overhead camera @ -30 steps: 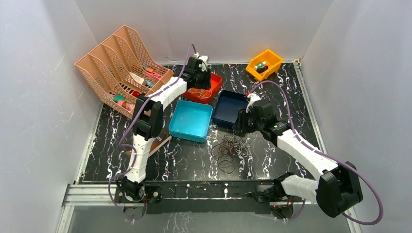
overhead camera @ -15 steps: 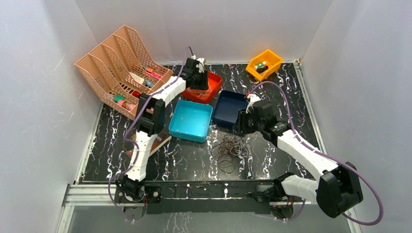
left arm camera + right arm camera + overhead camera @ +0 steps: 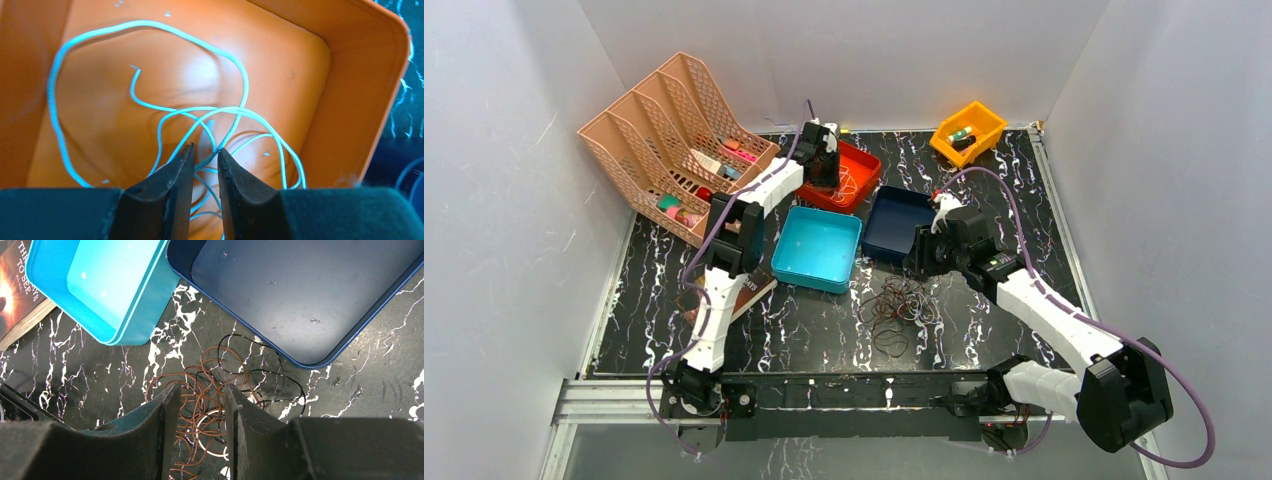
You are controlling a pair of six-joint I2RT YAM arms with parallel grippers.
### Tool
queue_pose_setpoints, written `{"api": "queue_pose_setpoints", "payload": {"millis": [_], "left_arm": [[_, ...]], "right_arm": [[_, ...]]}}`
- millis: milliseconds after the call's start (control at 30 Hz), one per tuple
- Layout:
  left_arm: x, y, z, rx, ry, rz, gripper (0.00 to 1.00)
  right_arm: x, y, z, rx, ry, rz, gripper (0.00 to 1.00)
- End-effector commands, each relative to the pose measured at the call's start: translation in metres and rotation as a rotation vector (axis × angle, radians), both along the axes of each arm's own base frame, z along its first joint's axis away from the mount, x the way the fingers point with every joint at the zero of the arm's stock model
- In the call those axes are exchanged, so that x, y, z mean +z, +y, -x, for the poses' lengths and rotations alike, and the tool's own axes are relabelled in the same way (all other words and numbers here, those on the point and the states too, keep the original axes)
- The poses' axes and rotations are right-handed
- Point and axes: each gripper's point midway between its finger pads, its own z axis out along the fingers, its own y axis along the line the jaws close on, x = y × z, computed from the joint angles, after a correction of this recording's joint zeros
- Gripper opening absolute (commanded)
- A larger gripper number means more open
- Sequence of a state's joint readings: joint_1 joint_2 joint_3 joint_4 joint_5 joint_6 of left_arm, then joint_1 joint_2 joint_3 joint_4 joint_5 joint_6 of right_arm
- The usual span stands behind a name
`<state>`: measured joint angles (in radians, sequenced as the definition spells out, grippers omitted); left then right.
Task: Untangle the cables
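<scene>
Two grippers over cables on a black desk

The left gripper hangs low inside the red tray, its fingers almost together with a thin gap, right over the loose white cable lying in that tray. The right gripper has its fingers apart above the tangle of brown and black cables on the desk, near the dark blue tray.

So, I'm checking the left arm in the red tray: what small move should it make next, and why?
Probably close the left gripper: its jaws stand narrowly apart astride a strand of the white cable in the red tray, so a pinch should catch it.
</scene>
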<state>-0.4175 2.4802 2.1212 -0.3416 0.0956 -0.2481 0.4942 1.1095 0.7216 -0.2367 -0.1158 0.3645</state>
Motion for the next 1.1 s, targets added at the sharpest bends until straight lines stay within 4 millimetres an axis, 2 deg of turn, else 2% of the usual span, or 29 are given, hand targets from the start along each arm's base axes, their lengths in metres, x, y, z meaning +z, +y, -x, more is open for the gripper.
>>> {"api": "queue_pose_setpoints", "payload": {"millis": [0,167,267,567,733,867,967,1033,1067], "left_arm": [[0.035,0.019,-0.012,0.050,-0.047,0.006,0.25],[0.058,0.009,-0.011,0.010,-0.071,0.056,0.40],[0.078,0.006,-0.010,-0.010,-0.100,0.081,0.45],[0.149,0.003,0.000,-0.037,-0.198,0.136,0.51],[0.168,0.015,0.015,-0.019,-0.222,0.110,0.51],[0.185,0.010,0.045,-0.052,-0.240,0.093,0.50],[0.191,-0.001,0.078,-0.087,-0.253,0.069,0.50],[0.189,-0.009,0.118,-0.113,-0.242,0.089,0.50],[0.191,-0.019,0.148,-0.148,-0.229,0.118,0.50]], "right_arm": [[0.008,0.003,0.000,0.006,-0.024,-0.030,0.46],[0.011,0.005,-0.001,0.005,-0.032,-0.038,0.46],[0.017,0.005,-0.002,0.002,-0.052,-0.047,0.46],[0.038,0.000,-0.006,-0.032,-0.125,-0.072,0.49],[0.043,-0.007,-0.005,-0.076,-0.139,-0.069,0.50],[0.042,-0.014,-0.002,-0.121,-0.125,-0.069,0.50],[0.039,-0.020,0.003,-0.155,-0.101,-0.068,0.50],[0.034,-0.031,0.010,-0.210,-0.064,-0.047,0.51],[0.030,-0.036,0.015,-0.241,-0.039,-0.045,0.52]]}}
